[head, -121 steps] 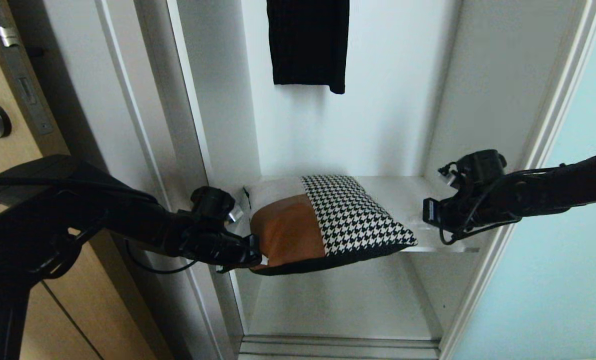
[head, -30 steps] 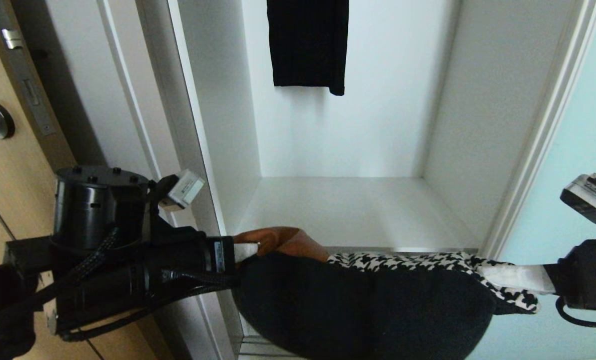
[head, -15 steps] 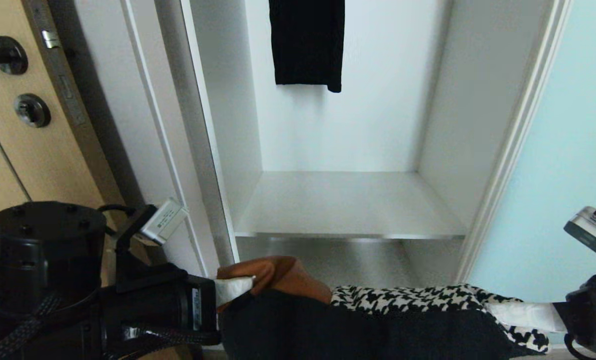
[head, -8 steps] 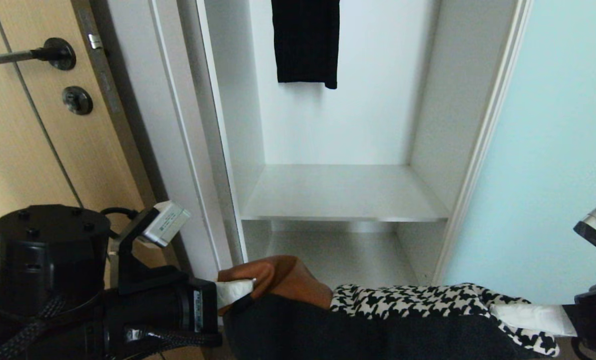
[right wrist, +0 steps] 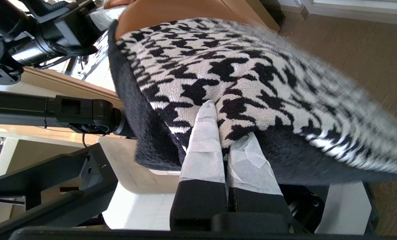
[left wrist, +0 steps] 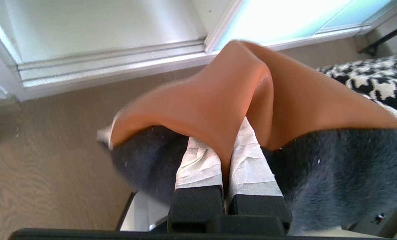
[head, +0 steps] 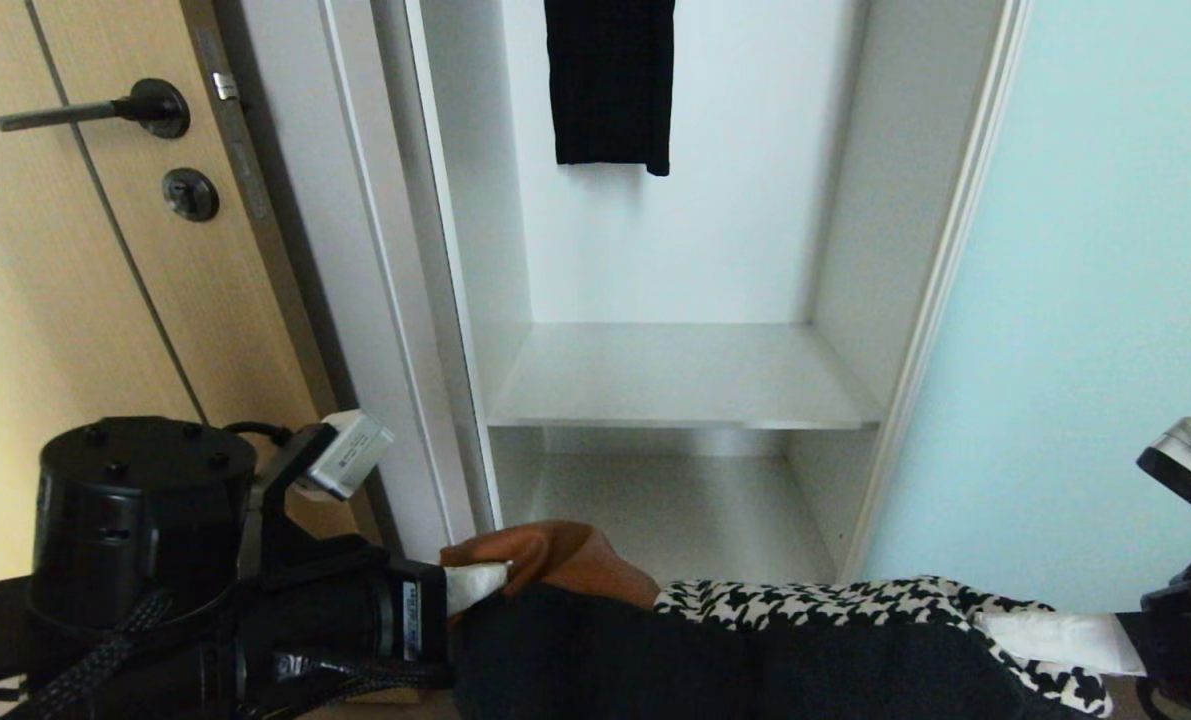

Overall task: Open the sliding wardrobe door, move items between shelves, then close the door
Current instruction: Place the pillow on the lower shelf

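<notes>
The cushion [head: 755,650] hangs in front of the open wardrobe, below the level of the upper shelf [head: 685,385], with its black back toward the head camera. My left gripper [head: 485,585] is shut on its tan leather end [left wrist: 301,96]; the taped fingers [left wrist: 198,160] pinch a fold of leather. My right gripper [head: 995,625] is shut on the houndstooth end [right wrist: 251,66], its fingers [right wrist: 205,133] closed on the fabric edge. The upper shelf is bare, and so is the lower shelf [head: 675,520] beneath it. The aqua sliding wardrobe door [head: 1105,300] stands slid to the right.
A black garment [head: 610,80] hangs at the top of the compartment. A wooden door [head: 85,300] with a lever handle [head: 95,108] stands left of the white wardrobe frame [head: 385,260]. Brown wood-grain flooring lies below the cushion.
The cushion, earlier on the upper shelf, is off it and held by both grippers. Over the last second the whole view shifted, showing more of the lower compartment; both grips are unchanged.
</notes>
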